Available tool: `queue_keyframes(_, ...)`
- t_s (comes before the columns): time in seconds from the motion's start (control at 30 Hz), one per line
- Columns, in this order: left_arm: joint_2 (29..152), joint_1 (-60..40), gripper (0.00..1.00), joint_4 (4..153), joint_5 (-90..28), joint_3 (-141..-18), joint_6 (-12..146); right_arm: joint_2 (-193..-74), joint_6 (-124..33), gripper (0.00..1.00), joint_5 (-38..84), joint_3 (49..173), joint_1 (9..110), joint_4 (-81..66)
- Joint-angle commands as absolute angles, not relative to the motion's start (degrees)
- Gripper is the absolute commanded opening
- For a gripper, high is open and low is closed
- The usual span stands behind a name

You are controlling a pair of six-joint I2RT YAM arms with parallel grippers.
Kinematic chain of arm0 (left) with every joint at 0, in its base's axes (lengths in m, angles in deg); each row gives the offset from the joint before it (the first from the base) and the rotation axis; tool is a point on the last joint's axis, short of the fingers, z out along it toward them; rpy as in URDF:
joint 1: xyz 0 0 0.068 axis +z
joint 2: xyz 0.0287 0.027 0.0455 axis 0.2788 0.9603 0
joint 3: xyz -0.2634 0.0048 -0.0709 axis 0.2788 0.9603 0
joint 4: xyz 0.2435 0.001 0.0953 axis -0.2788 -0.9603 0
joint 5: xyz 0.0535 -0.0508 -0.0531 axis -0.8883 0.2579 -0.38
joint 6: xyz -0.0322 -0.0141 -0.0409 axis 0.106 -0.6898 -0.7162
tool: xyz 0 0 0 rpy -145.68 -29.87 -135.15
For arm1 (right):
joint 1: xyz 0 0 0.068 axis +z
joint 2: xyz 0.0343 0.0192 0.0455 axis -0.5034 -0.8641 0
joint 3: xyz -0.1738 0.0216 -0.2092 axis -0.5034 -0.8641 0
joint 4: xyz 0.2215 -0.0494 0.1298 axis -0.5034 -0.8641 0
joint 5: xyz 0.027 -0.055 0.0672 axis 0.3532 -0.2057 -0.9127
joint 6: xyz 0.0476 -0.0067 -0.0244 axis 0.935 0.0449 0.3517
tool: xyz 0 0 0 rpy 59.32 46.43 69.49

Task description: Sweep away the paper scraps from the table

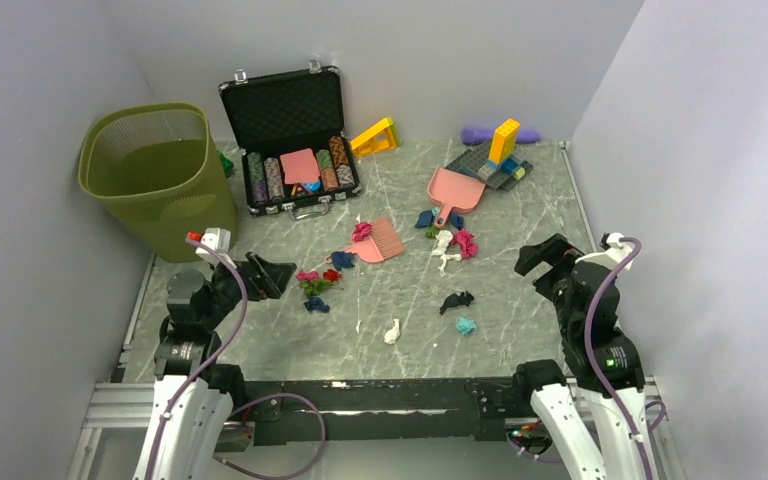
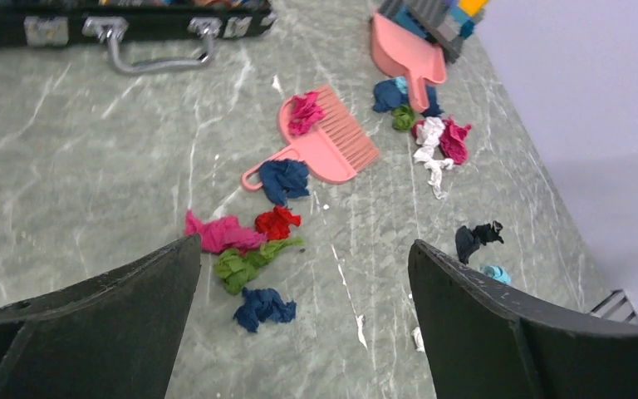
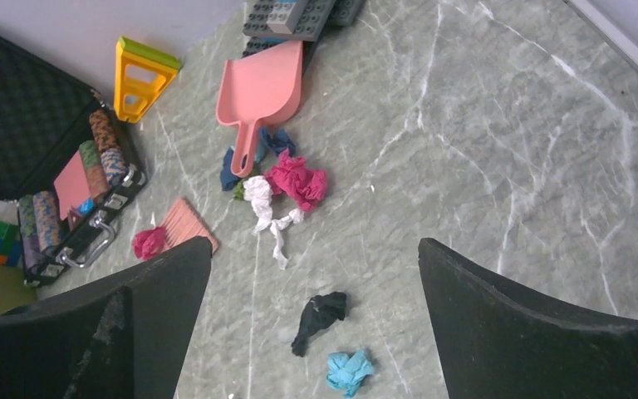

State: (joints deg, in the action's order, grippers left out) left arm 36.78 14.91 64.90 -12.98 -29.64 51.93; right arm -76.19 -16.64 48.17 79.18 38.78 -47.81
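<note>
Paper scraps [image 1: 315, 283] lie scattered across your table [image 1: 540, 200], around a pink brush [image 1: 385, 240] and dustpan [image 1: 455, 190]. Your left gripper [image 2: 303, 249] and right gripper [image 3: 316, 249] hover spread wide, holding nothing.

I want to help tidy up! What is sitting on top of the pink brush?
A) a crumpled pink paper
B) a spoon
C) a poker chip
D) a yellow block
A: the left wrist view shows a crumpled pink paper lying on the pink brush.
</note>
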Motion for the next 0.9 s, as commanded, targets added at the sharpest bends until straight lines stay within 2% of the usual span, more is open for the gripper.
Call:
queue_keyframes(0.0, 38.49, 14.95, 0.98, 62.06, -20.92, -31.53, 45.7, -75.52, -12.42, 1.0, 51.6, 81.68, 38.82, -52.17)
queue_keyframes(0.07, 38.84, 15.0, 0.98, 59.59, -25.49, -31.9, 44.1, -74.37, -12.94, 1.0, 52.31, 81.46, 38.83, -52.24)
queue_keyframes(0.33, 41.5, 15.0, 0.98, 61.0, -22.95, -32.57, 45.34, -71.47, -13.49, 1.0, 52.15, 82.15, 38.78, -52.47)
queue_keyframes(0.4, 44.28, 14.97, 0.98, 64.97, -20.65, -31.45, 44.04, -71.91, -13.4, 1.0, 51.61, 82.15, 38.83, -52.06)
queue_keyframes(0.53, 57.49, 14.61, 0.98, 76.18, -10.5, -31.56, 42.44, -73.39, -13.24, 1.0, 50.47, 81.21, 38.81, -50.82)
queue_keyframes(0.6, 64.13, 11.4, 0.98, 79.42, -9.62, -34.71, 43.17, -74.34, -13.7, 1.0, 49.94, 80.55, 38.84, -49.88)
queue_keyframes(0.73, 75.82, -0.98, 0.98, 73.96, -20.48, -46.67, 49.91, -76.91, -14.96, 1.0, 48.26, 78.95, 38.84, -46.97)
queue_keyframes(0.87, 88.15, -10.14, 0.98, 72.35, -25.73, -58.71, 53.42, -79.9, -15.55, 1.0, 47.33, 78.72, 38.86, -44.51)
